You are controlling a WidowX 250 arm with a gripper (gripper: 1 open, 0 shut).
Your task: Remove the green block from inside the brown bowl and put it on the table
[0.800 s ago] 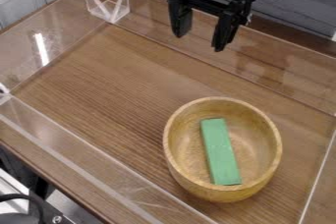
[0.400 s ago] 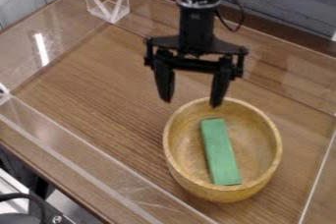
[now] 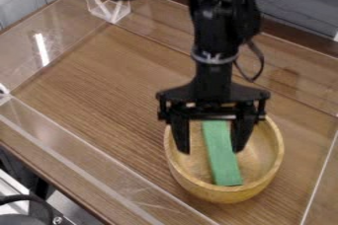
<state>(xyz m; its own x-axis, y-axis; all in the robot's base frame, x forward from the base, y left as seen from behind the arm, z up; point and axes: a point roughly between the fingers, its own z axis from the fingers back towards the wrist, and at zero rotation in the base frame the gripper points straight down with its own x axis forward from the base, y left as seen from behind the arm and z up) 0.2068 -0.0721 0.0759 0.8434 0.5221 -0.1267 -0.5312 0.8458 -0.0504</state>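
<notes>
My pincer [image 3: 212, 137] is down in the brown bowl [image 3: 224, 152], spread wide over the green block [image 3: 222, 152].

No brand, label or writing to read anywhere. My two black fingers [image 3: 176, 132] stand as far apart as they go, one on each side of the block near its far end, gripping nothing; whether the tips touch wood I cannot tell. The block lies flat along the bowl's floor, and the bowl sits by the table's [image 3: 106, 81] right edge, toward the near corner. Brown wood grain underfoot, low clear plastic walls [image 3: 34, 37] round the edges, a clear folded piece [image 3: 107, 4] at the far left corner, dark background beyond.
</notes>
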